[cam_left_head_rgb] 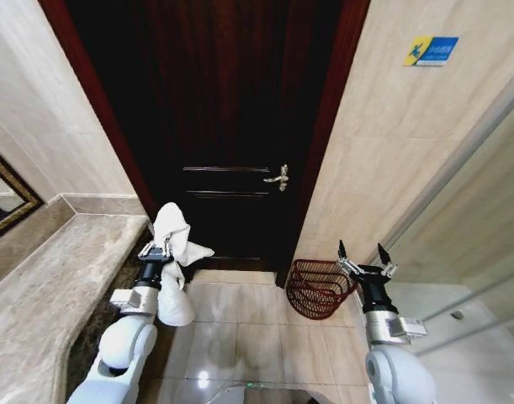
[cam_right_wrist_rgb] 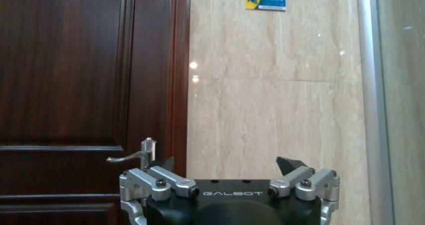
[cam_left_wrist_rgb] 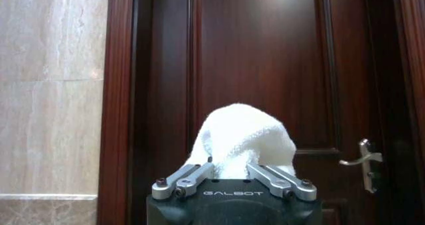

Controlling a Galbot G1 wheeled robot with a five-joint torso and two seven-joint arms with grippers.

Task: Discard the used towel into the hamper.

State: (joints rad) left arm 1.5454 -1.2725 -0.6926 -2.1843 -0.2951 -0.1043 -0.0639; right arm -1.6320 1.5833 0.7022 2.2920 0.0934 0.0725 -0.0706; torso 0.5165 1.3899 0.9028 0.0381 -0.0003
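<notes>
A white towel [cam_left_head_rgb: 176,244] hangs bunched from my left gripper [cam_left_head_rgb: 158,250], which is shut on it beside the counter's end, well above the floor. From the left wrist the towel [cam_left_wrist_rgb: 240,141] bulges up between the two fingers [cam_left_wrist_rgb: 189,177]. The hamper [cam_left_head_rgb: 318,288], a dark reddish-brown open-weave basket, stands on the tile floor by the door frame, tilted toward me. My right gripper [cam_left_head_rgb: 363,256] is open just right of the hamper's rim, holding nothing. In the right wrist view my right gripper [cam_right_wrist_rgb: 228,164] has its tips spread wide apart.
A dark wooden door [cam_left_head_rgb: 231,109] with a metal handle [cam_left_head_rgb: 279,177] fills the wall ahead. A marble counter [cam_left_head_rgb: 46,295] runs along my left. A glass partition [cam_left_head_rgb: 475,244] stands on my right. Beige floor tiles [cam_left_head_rgb: 240,337] lie between the two arms.
</notes>
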